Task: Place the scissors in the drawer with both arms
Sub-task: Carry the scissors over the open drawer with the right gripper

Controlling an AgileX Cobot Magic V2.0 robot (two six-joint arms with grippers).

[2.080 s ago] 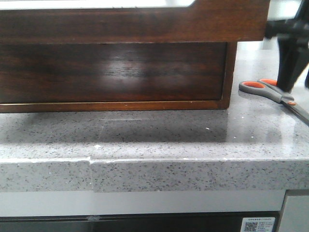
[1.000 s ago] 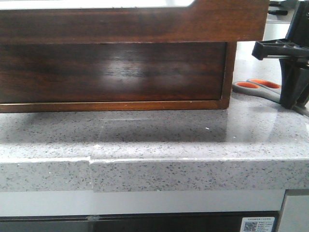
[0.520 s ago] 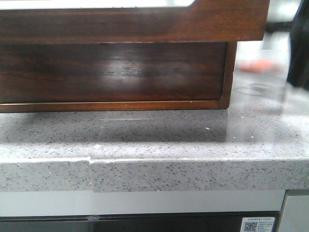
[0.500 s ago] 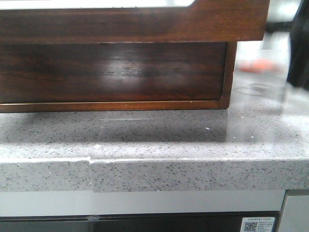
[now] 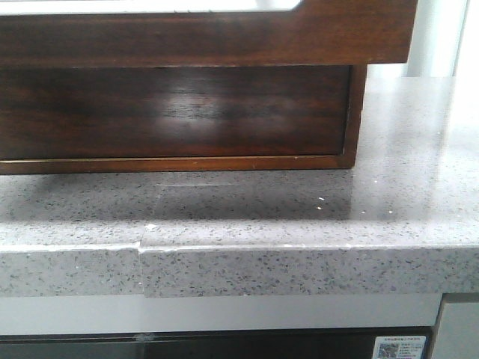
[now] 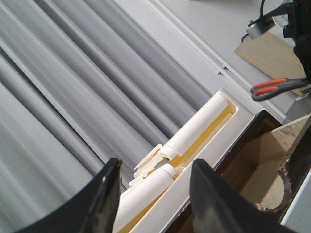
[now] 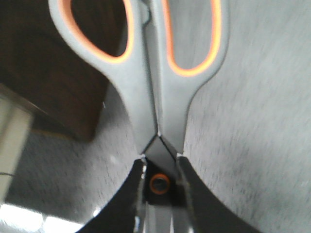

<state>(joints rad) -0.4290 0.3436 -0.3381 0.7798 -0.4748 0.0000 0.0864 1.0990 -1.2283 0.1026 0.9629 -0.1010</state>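
The scissors [image 7: 167,111], with grey handles and orange-lined loops, hang in my right gripper [image 7: 159,167]. It is shut on them at the orange pivot dot, above the speckled counter and beside the dark wooden box. The left wrist view shows the scissors [image 6: 277,86] held in the air past the drawer. The drawer [image 5: 224,34] stands out forward, its dark front across the top of the front view. Its dark rim [image 6: 245,141] and pale inside show in the left wrist view. My left gripper [image 6: 155,167] is open and empty above the drawer's side. Neither gripper shows in the front view.
The wooden box frame [image 5: 355,112] stands on the grey speckled counter [image 5: 299,217], whose front edge is close to the camera. White rolls lie in a white tray [image 6: 228,141] beside the drawer. A light wooden board [image 6: 267,53] lies further off.
My right gripper closed on the scissors on the counter at the right and lifted them up out of the front view. The drawer and frame have not moved.
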